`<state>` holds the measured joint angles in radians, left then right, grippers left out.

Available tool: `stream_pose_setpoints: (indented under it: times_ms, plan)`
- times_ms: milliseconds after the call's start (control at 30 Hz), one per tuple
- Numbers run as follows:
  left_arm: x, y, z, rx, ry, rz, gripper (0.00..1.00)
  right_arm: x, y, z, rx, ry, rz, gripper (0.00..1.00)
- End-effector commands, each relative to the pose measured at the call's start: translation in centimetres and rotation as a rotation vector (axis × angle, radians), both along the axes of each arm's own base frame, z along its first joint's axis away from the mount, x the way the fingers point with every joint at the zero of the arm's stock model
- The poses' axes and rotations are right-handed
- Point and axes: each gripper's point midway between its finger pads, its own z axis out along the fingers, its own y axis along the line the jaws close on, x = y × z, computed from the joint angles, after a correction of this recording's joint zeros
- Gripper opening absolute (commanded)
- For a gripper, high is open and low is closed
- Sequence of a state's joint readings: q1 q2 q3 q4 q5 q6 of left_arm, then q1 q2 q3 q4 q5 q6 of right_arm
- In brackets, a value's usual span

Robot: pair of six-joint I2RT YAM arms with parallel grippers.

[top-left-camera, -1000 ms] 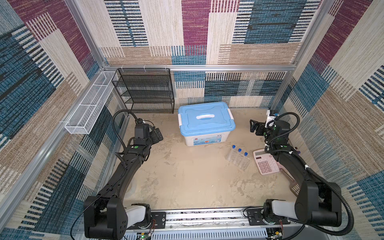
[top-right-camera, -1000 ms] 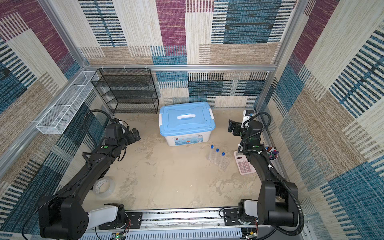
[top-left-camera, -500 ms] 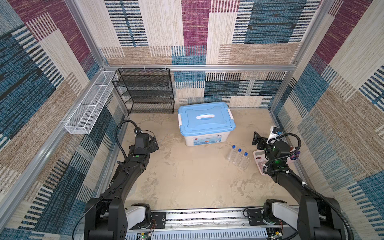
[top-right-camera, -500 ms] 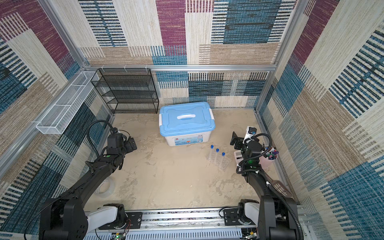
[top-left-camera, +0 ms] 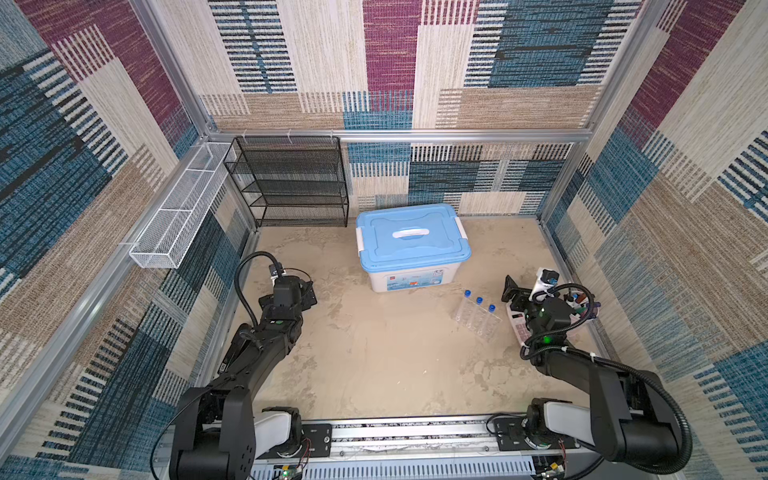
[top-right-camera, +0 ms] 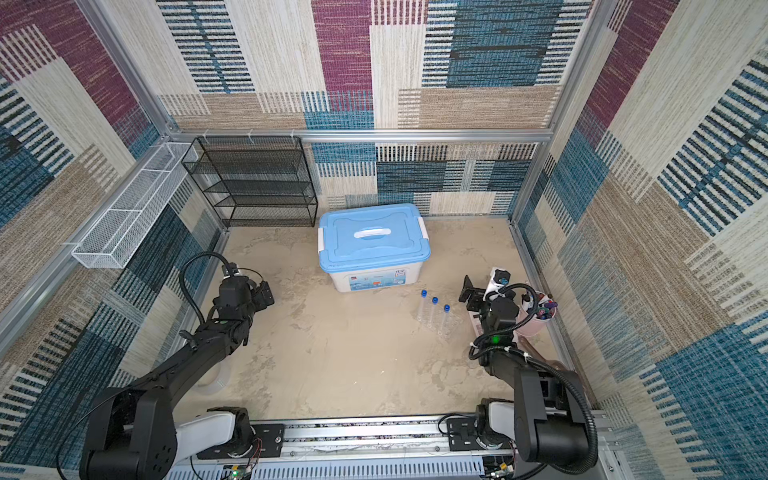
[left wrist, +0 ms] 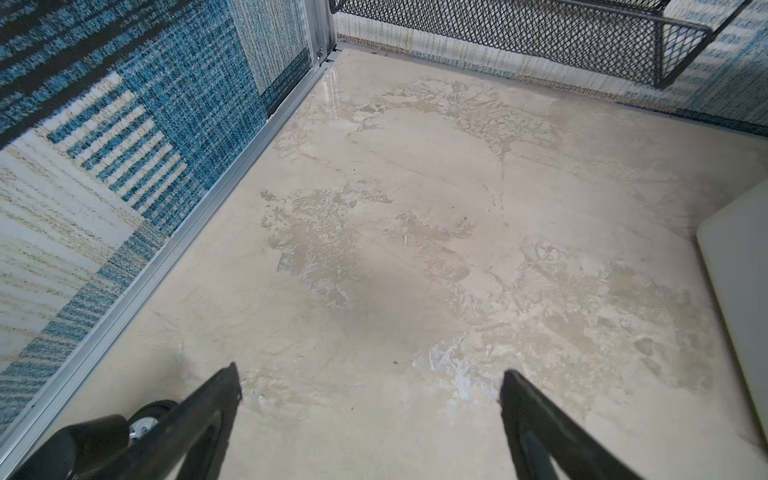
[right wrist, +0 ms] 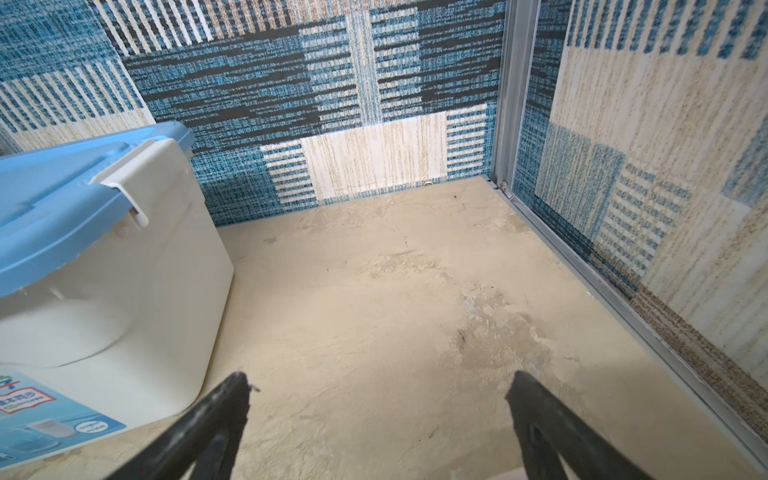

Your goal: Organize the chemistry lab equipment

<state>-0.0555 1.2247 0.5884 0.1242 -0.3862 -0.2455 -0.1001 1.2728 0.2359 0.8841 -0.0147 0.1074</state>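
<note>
Middle floor (top-left-camera: 374,357) lies open; the lidded bin (top-left-camera: 411,245) blocks the back, test tubes (top-left-camera: 478,318) the right.

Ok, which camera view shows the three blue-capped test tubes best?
Both top views: the test tubes show whole and unblocked, near the blue-lidded box. Neither wrist view catches them: the left sees floor and wire shelf, the right sees floor and the box.

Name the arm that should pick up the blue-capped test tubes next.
Right. The right gripper hangs open just beside the test tubes, while the left gripper, also open, sits far over on the opposite side.
</note>
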Motion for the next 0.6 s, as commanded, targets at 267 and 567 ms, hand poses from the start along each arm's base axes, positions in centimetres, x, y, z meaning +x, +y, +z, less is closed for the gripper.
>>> stream_pose_setpoints:
  times_ms: [267, 567]
  plan:
    - [1.1, 0.6, 0.0, 0.058, -0.064, 0.009, 0.99, 0.9, 0.2, 1.1, -0.029, -0.096, 0.016, 0.99]
    - [2.0, 0.8, -1.3, 0.101, -0.051, 0.004, 0.99, 1.5, 1.2, 0.7, -0.048, -0.095, 0.083, 0.99]
